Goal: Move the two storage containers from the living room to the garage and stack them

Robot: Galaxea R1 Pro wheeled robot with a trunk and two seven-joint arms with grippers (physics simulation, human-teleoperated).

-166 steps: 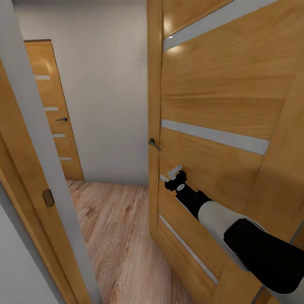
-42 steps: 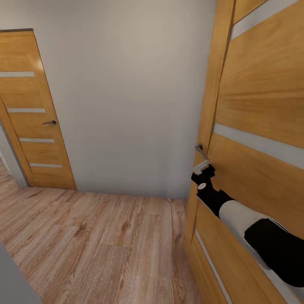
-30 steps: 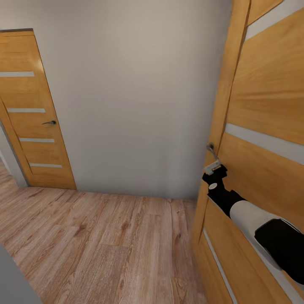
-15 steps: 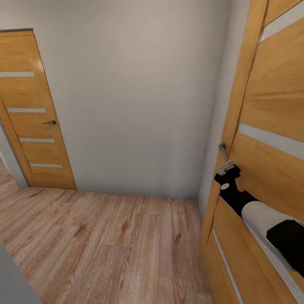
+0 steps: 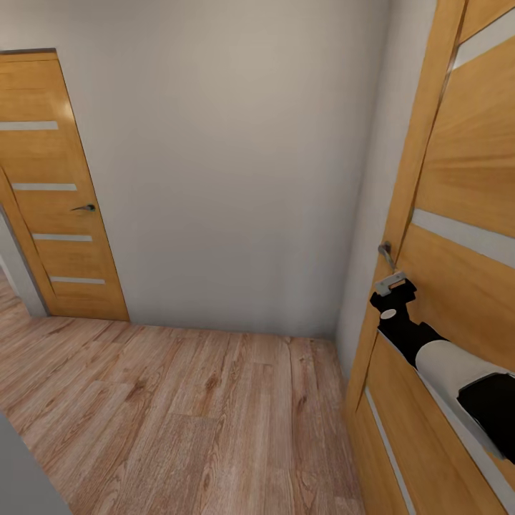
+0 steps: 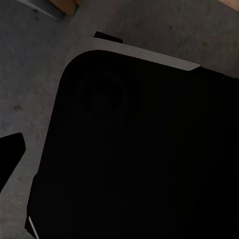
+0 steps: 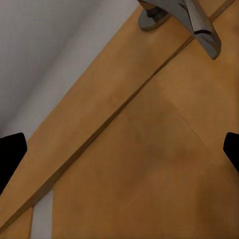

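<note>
The storage containers are out of view. My right gripper (image 5: 390, 282) is stretched out against an open wooden door (image 5: 465, 214) with glass slits, just below its metal handle (image 5: 387, 254). In the right wrist view the gripper (image 7: 119, 149) is open and holds nothing: its black fingertips (image 7: 11, 152) sit wide apart over the door's wood, with the handle (image 7: 194, 20) beyond them. The left wrist view shows one black fingertip (image 6: 10, 149) of my left gripper beside my dark body, above dark grey concrete floor (image 6: 30, 74).
A hallway with light wood-plank flooring (image 5: 179, 415) lies ahead, ended by a plain white wall (image 5: 229, 164). A second, shut wooden door (image 5: 50, 193) with glass slits stands at the left. A grey door frame edge (image 5: 18, 472) is at the near left.
The door has swung further to the right, my right gripper moving with it below the handle. Since the oldest frame the view has shifted out of the doorway toward the hall.
</note>
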